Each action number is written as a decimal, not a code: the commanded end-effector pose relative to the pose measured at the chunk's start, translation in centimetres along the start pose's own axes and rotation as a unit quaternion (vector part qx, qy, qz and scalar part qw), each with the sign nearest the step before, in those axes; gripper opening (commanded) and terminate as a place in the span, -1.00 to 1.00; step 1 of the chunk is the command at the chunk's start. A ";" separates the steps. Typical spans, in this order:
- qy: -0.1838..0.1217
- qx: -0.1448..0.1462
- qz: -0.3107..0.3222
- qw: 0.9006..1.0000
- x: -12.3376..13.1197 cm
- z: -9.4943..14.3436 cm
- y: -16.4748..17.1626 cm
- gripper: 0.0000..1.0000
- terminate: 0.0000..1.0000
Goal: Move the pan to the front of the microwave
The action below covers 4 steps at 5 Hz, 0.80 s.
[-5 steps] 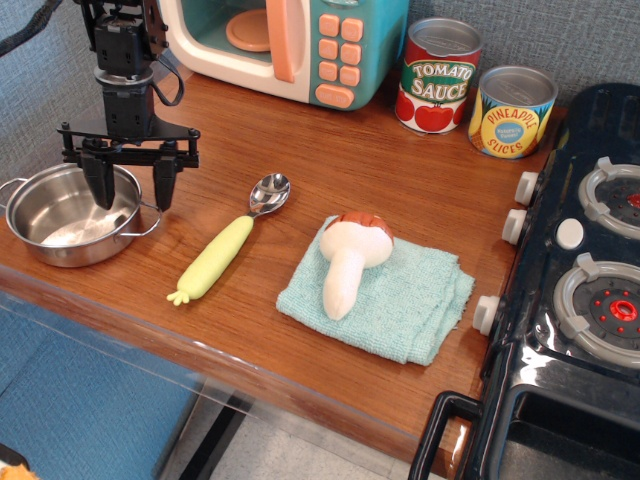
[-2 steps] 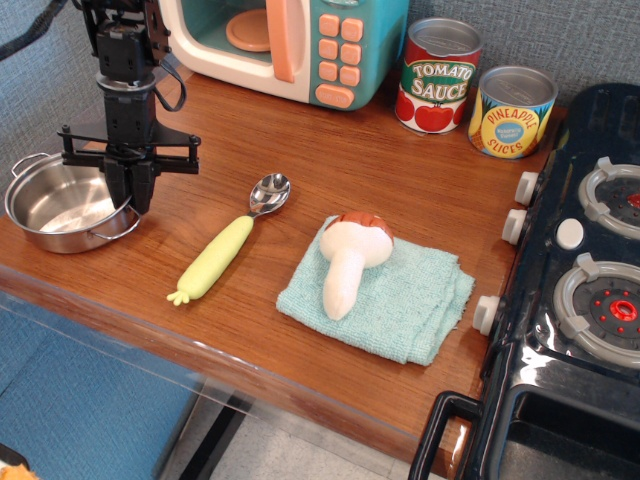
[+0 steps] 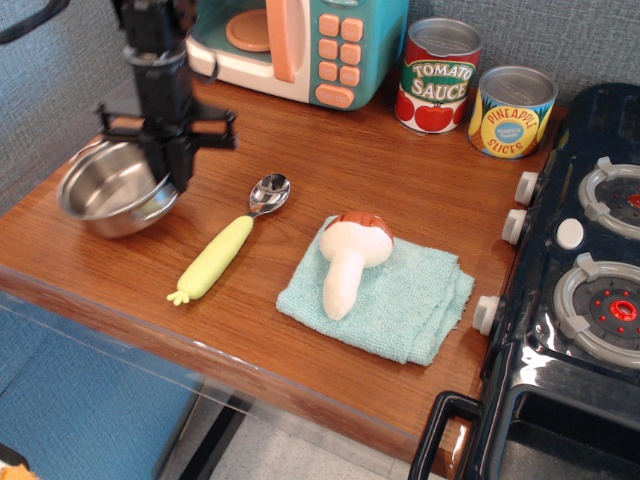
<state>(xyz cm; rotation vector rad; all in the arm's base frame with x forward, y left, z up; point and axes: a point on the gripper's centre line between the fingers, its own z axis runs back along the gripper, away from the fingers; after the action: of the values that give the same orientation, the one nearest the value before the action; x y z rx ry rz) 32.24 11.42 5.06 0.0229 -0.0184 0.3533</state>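
Note:
The pan (image 3: 115,192) is a small shiny steel pot at the left of the wooden table, tilted and lifted off the surface. My black gripper (image 3: 170,172) is shut on its right rim and holds it. The microwave (image 3: 300,45) stands at the back, cream with a teal front, a peach door handle and buttons, and an orange plate inside. The pan hangs in front of and to the left of the microwave.
A spoon with a yellow-green handle (image 3: 228,244) lies right of the pan. A toy mushroom (image 3: 350,258) rests on a teal cloth (image 3: 405,305). A tomato sauce can (image 3: 438,76) and a pineapple can (image 3: 511,111) stand at the back. A black toy stove (image 3: 575,300) fills the right side.
My gripper closed on the pan's right rim, then lifted it and carried it right and toward the back. The pan now tilts.

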 end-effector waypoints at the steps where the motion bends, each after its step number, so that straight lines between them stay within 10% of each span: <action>1: -0.066 -0.005 -0.036 0.997 5.0 3.2 -2.2 -1.00 -1.00; 4: -0.040 0.029 -0.042 0.998 8.2 0.4 -2.5 -1.00 -1.00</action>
<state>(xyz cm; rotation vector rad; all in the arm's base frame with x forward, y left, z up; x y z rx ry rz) 41.00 11.51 3.70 0.0848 -0.0368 0.2654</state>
